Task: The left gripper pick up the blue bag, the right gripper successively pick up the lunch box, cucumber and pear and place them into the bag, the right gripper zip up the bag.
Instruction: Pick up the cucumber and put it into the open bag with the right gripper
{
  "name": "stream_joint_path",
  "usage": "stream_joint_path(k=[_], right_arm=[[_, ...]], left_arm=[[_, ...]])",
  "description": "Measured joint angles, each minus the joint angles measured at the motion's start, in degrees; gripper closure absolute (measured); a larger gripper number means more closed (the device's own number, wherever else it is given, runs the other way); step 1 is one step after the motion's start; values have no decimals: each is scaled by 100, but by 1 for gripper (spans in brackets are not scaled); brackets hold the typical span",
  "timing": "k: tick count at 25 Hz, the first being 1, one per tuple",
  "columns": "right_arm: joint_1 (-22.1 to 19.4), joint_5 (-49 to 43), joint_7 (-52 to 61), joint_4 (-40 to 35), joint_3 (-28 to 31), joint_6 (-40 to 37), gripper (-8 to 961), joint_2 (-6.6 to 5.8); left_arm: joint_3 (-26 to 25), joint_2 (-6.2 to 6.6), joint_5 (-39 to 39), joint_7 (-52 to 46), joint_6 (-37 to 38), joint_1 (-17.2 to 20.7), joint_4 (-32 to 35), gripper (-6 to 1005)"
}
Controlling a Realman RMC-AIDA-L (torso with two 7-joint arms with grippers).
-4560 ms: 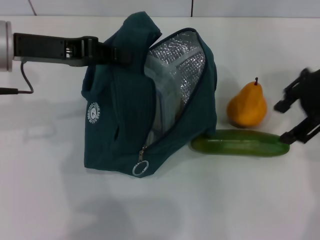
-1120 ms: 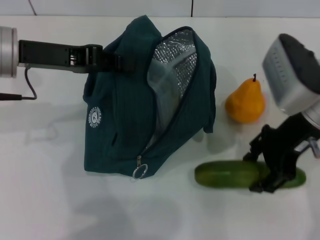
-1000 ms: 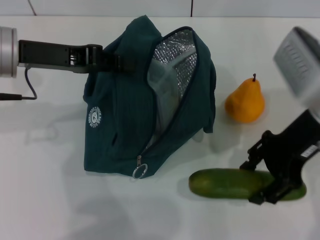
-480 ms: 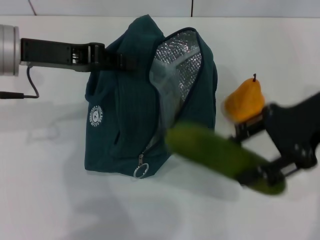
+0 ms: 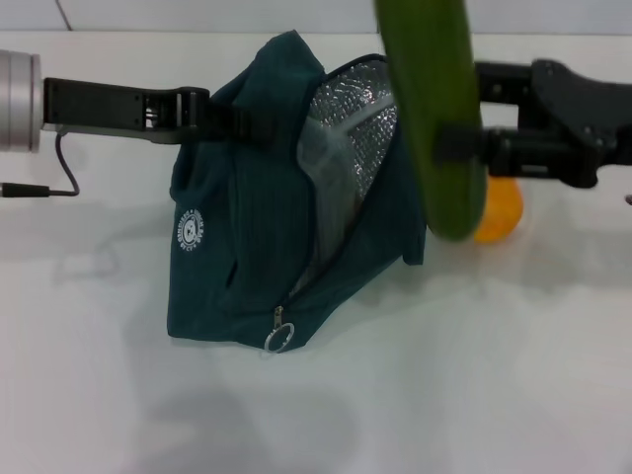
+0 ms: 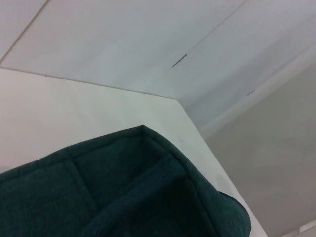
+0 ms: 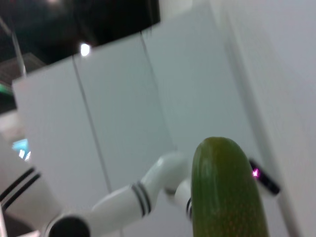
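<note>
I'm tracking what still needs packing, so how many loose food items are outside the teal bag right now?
2. The long dark green cucumber is held in the air by the right claw, beside the bag's open mouth; the orange-yellow pear sits on the table behind it, mostly hidden. Anything already inside the bag may be hidden.

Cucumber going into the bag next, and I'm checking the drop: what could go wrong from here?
1. The cucumber hangs long and upright in the right tool, gripped near its lower part, so it may swing or slip.
2. The bag mouth is a narrow slanted gap held up only by the left tool; the tip could snag the rim and pull the bag over.
3. A lunch box already seems to fill part of the opening, leaving little room.
</note>
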Motion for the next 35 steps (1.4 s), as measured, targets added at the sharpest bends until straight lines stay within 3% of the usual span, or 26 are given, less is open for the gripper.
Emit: stream_joint_path(k=[7, 12, 18, 23, 29, 35], right_arm=[[23, 1278, -1432, 1536, -483, 464, 251, 29], [46, 2554, -2440, 2080, -1603, 840, 243, 30], [70, 4106, -2929, 1876, -3513, 1736, 234, 30], [29, 4833, -3368, 1429, -4702, 2508, 226, 30], [-4, 5356, -3801, 1291, -5375, 2961, 217, 30], [-26, 5518, -4033, 1287, -5495, 3048, 208, 30]], left_arm=[[-17, -9, -2, 10, -4, -8, 0, 956], [-20, -9, -25, 9, -20, -21, 0, 956], [-18, -10, -38, 3, -26, -17, 0, 956], [-11, -10, -41, 9, -25, 3, 0, 956], [-8, -3, -44, 25, -17, 7, -1, 956], [-18, 15, -44, 43, -9, 12, 0, 956]])
